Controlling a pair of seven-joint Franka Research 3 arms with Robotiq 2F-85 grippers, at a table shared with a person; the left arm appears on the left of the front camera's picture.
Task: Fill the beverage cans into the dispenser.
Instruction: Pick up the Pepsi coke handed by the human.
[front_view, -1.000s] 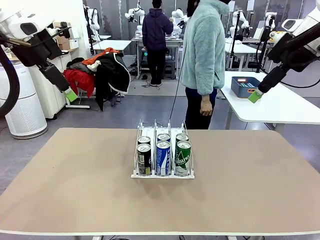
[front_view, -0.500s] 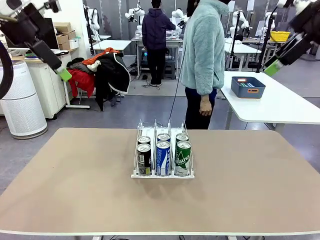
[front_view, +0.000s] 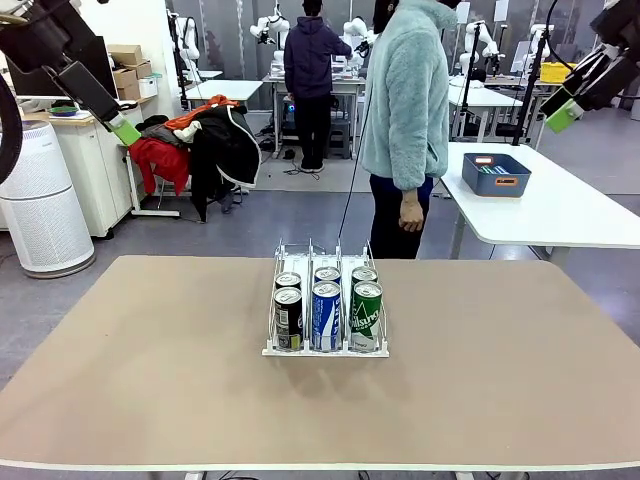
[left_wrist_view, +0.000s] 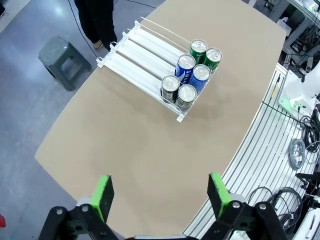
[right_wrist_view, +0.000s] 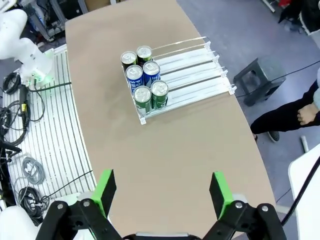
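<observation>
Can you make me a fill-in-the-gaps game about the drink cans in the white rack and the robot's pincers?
1. The dispenser holds ___ beverage cans in all.
2. Each of its three lanes holds ___ cans.
3. The green cans stand in the lane on the robot's ___ side.
4. The left pincer and the right pincer both have their jaws wide ___.

Missing words: six; two; right; open
</observation>
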